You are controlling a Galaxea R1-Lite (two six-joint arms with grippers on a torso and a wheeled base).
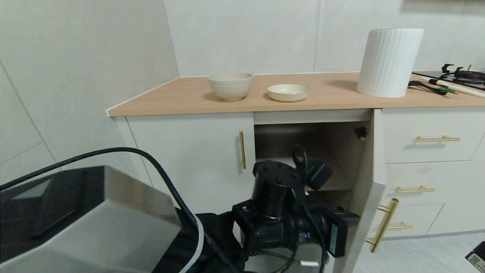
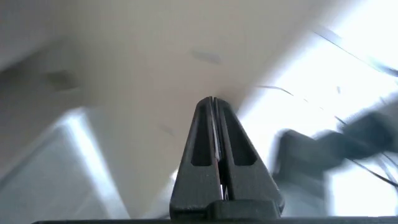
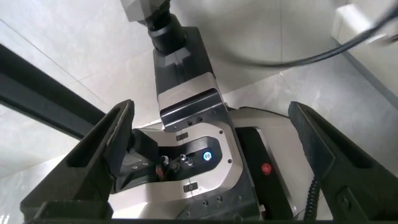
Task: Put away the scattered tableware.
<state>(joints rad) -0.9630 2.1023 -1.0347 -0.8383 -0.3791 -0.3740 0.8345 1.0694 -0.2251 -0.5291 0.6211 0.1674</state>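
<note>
Counter (image 1: pixel 333 99) ran left to right above a cabinet whose door (image 1: pixel 376 170) stood open at the right. Ribbed canister (image 1: pixel 390 62) stood far right. Bowl (image 1: pixel 230 86) and dish (image 1: pixel 288 92) sat apart near the left end, bare wood between. Left gripper (image 2: pixel 212 102) fingers were pressed together; right gripper (image 3: pixel 211 124) fingers were spread wide.

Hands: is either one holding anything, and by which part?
Nothing is held. The left hand is shut empty, the right hand open; bowl and dish sit on the counter.
</note>
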